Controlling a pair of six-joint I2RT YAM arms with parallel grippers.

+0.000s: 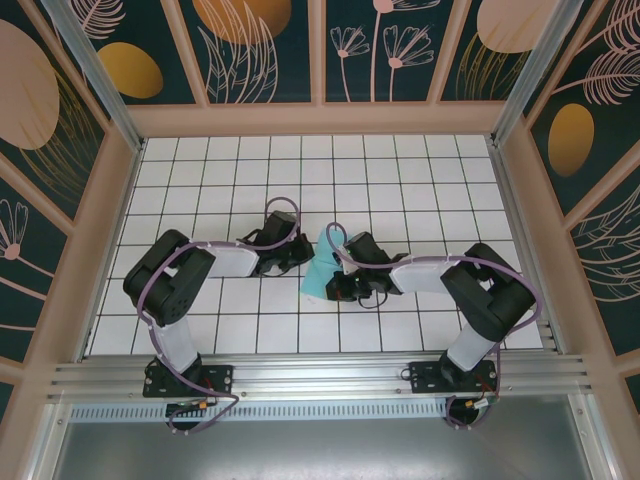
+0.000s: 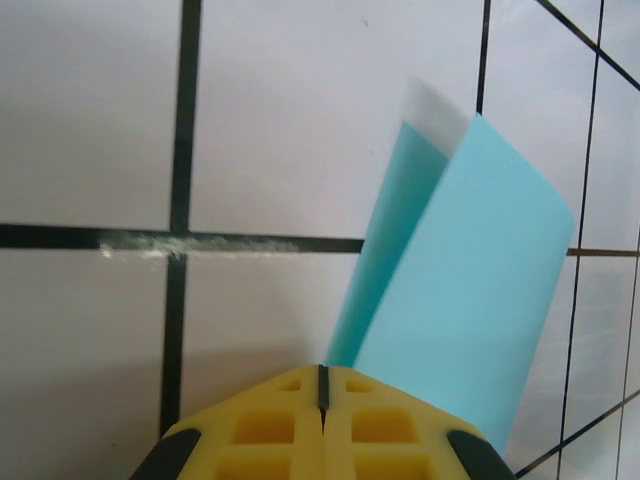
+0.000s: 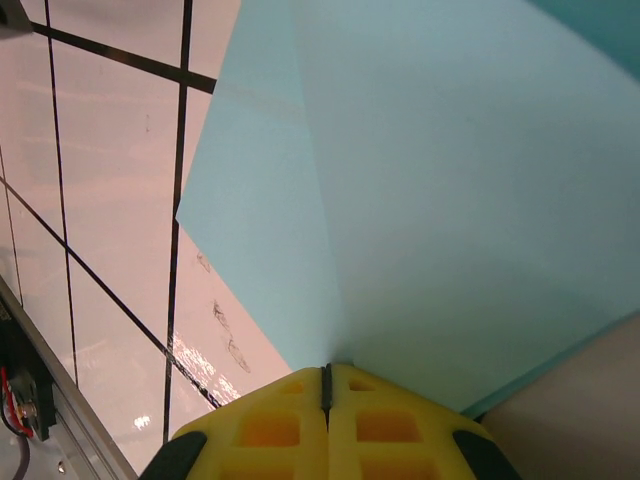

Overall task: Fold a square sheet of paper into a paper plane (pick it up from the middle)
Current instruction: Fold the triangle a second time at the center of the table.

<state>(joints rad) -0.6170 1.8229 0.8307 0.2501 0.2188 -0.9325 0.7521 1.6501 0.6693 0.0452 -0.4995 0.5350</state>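
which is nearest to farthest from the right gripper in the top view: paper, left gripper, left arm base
1. paper, centre, held in its shut jaws
2. left gripper, just to the left
3. left arm base, far left, near edge

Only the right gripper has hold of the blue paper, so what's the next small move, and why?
Probably move the left gripper right and nearer, onto the paper, while the right gripper stays still. Only the right gripper is shut on the square sheet of paper, which curls over in a loose bend, not a sharp crease. The left gripper there should let that fold be pressed.
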